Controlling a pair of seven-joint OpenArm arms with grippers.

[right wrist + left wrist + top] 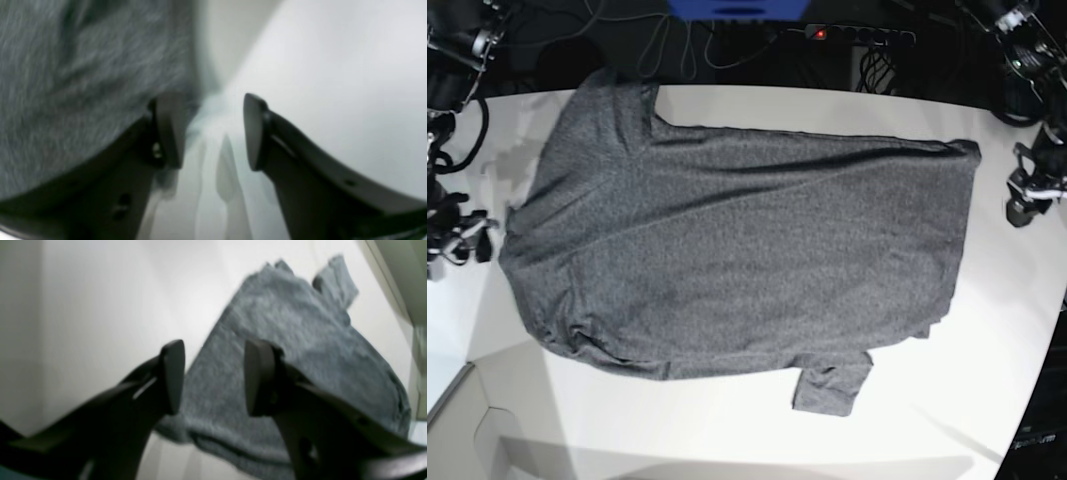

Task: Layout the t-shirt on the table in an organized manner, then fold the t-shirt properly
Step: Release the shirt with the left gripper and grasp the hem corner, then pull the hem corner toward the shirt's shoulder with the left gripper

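The table, a broad white top with a curved edge, is taken as the landmark. Across most of its middle the t-shirt is spread nearly flat, its length running from side to side in the base view; one sleeve is seen folded under and poking out at the near edge, and the cloth is bunched at the near corner on that view's left. The garment is judged light, soft and limp: it can be expected to drape and wrinkle when lifted, and to drag rather than slide cleanly. Hold is best taken at edges and corners, such as hem corners, shoulder seams or the sleeve tip, with a thin pinch close to the table.

The left gripper is seen with its jaws standing apart and nothing between them, above the shirt's edge. The right gripper is likewise parted and empty, over bare table just beside the cloth.

No brand, label or legible writing can be made out on the shirt or the table.
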